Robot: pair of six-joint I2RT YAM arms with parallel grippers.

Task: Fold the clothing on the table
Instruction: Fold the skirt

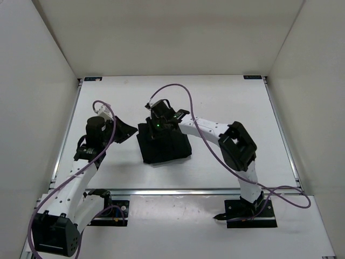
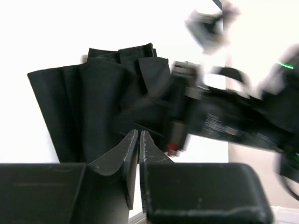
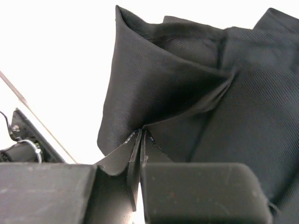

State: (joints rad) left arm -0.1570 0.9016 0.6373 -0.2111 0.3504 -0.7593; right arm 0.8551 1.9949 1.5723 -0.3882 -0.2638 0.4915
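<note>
The right gripper pinches a raised fold of the black pleated skirt in the middle of the table, the left gripper sits beside it, nearly closed and empty, so the fold should travel low and flat.

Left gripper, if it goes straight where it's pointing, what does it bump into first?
Probably the right gripper: the left gripper aims straight at the clothing's black pleats in the left wrist view, with the right gripper's fingers in between. The distance is hard to judge.
</note>
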